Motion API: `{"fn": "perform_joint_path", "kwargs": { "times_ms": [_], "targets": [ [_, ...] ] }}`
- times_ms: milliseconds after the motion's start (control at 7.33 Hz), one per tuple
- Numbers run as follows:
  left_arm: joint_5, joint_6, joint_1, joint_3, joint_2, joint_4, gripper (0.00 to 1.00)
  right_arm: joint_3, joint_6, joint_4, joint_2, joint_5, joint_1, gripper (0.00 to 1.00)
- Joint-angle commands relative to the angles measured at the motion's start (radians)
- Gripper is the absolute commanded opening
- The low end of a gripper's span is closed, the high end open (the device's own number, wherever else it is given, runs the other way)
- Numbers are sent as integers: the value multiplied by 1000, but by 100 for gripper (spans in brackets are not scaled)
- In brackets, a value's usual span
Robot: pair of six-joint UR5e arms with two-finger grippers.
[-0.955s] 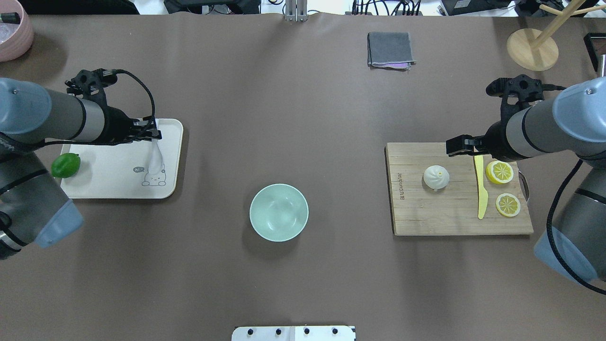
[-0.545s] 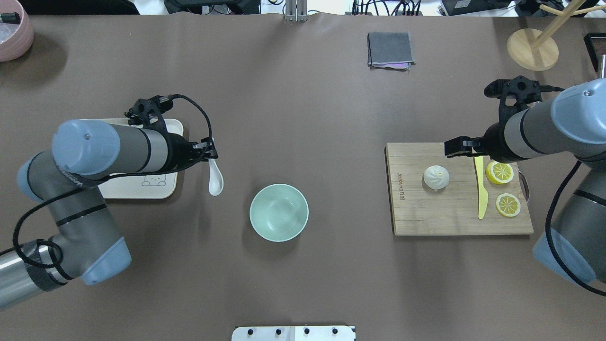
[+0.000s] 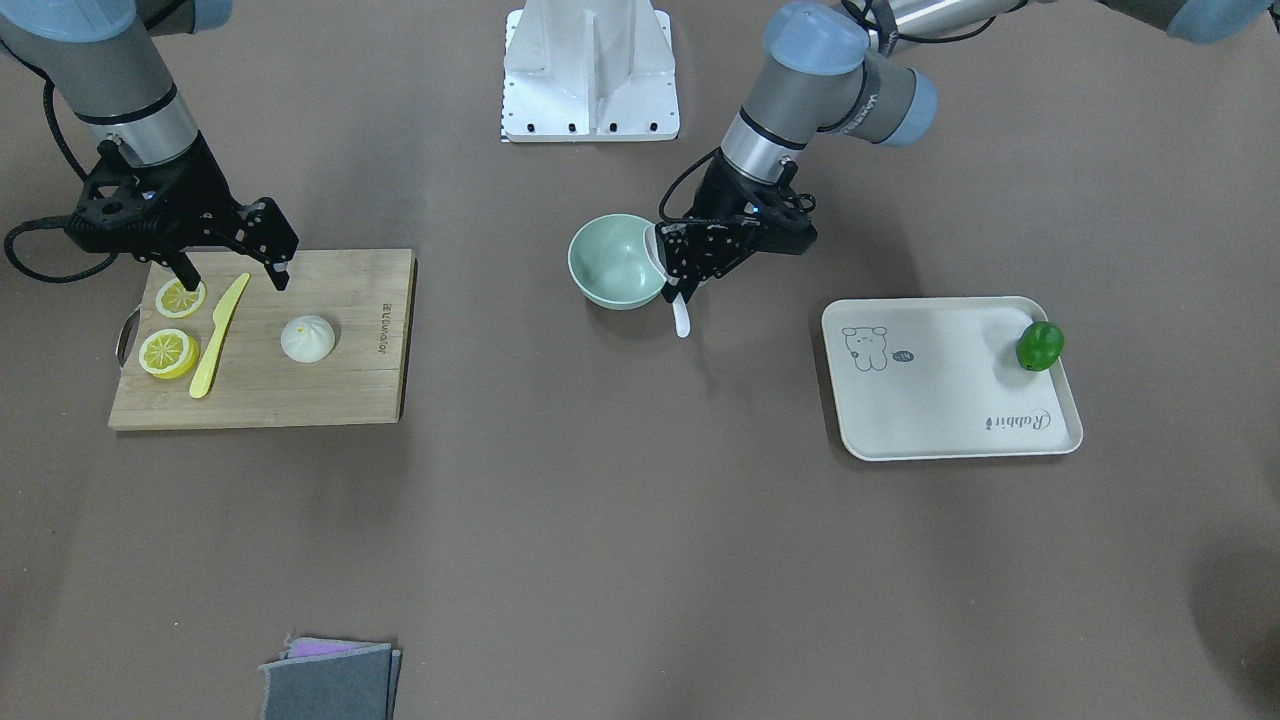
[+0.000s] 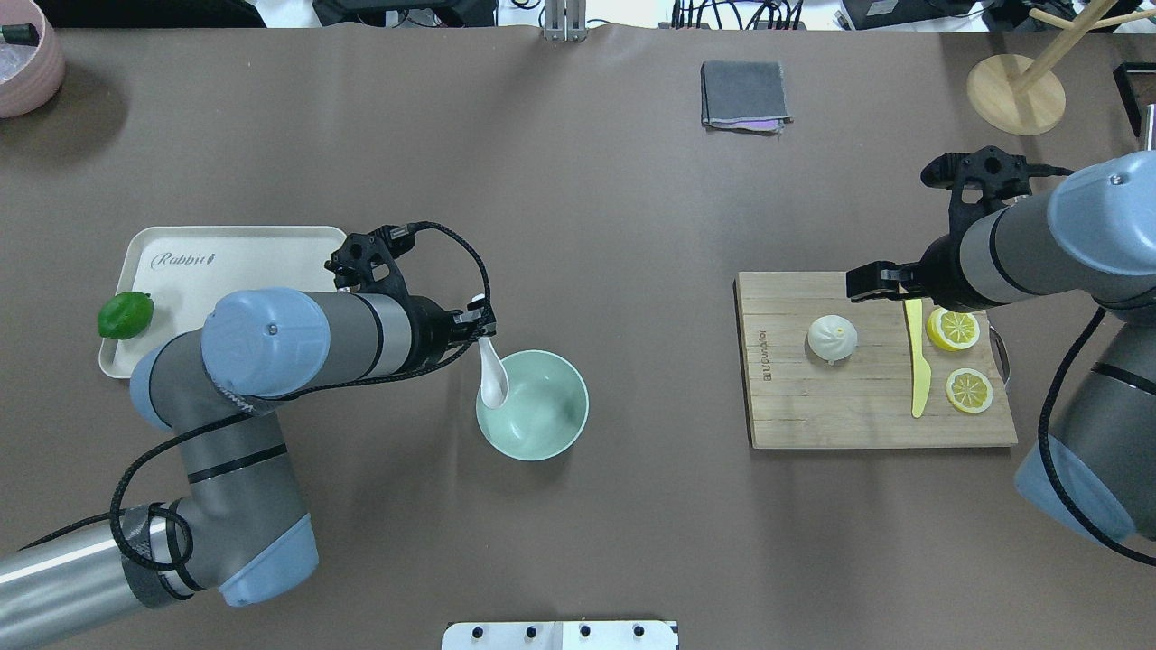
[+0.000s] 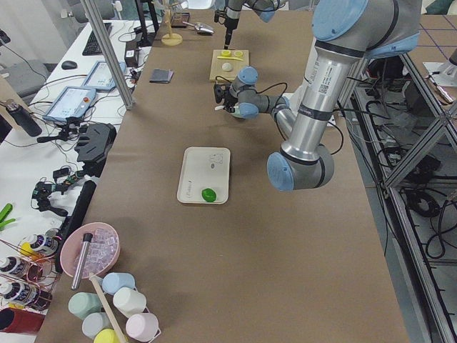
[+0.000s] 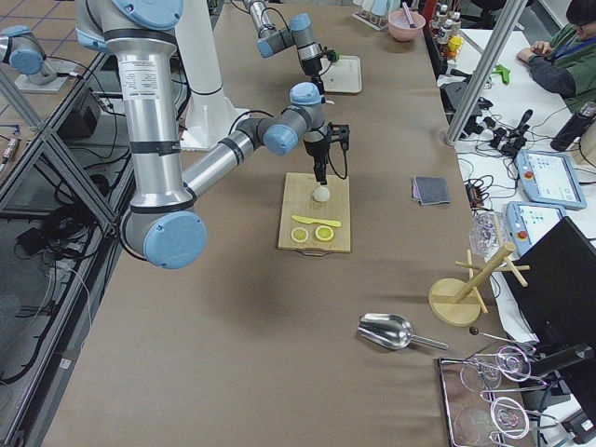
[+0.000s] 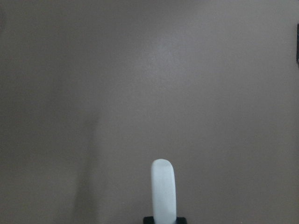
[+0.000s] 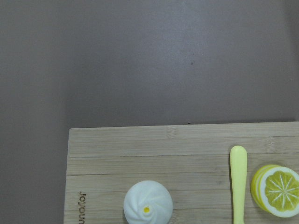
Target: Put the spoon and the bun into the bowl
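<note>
Spoon (image 4: 492,381) drop time: left gripper (image 4: 479,332) is pinched on the handle, with the scoop hanging over the left rim of the bowl (image 4: 551,441), mid-frame in the overhead view. I'd ease it toward the bowl's centre and go lower before letting go, or it may clip the rim and tip out. Right gripper (image 4: 871,282) hangs with fingers apart over the cutting board (image 4: 813,415) at right, just up-right of the bun (image 4: 832,338).

White spoon (image 4: 492,379); mint bowl (image 4: 553,417); white bun (image 4: 832,338) (yellow dot, pleats).
</note>
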Motion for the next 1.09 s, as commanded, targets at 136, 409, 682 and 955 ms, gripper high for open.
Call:
{"fn": "perform_joint_path", "kwargs": {
  "times_ms": [136, 409, 682, 955],
  "targets": [
    [36, 0, 53, -3, -15, 1, 28, -2, -1, 0, 1, 0, -1, 100],
    [38, 10, 53, -6, -14, 1, 97, -3, 1, 0, 4, 0, -1, 100],
    [-54, 83, -19, -77, 14, 75, 98, -5, 1, 0, 10, -8, -10, 100],
    [-263, 306, -202, -165, 147, 179, 98, -17, 1, -2, 12, -75, -53, 99]
  ]
}}
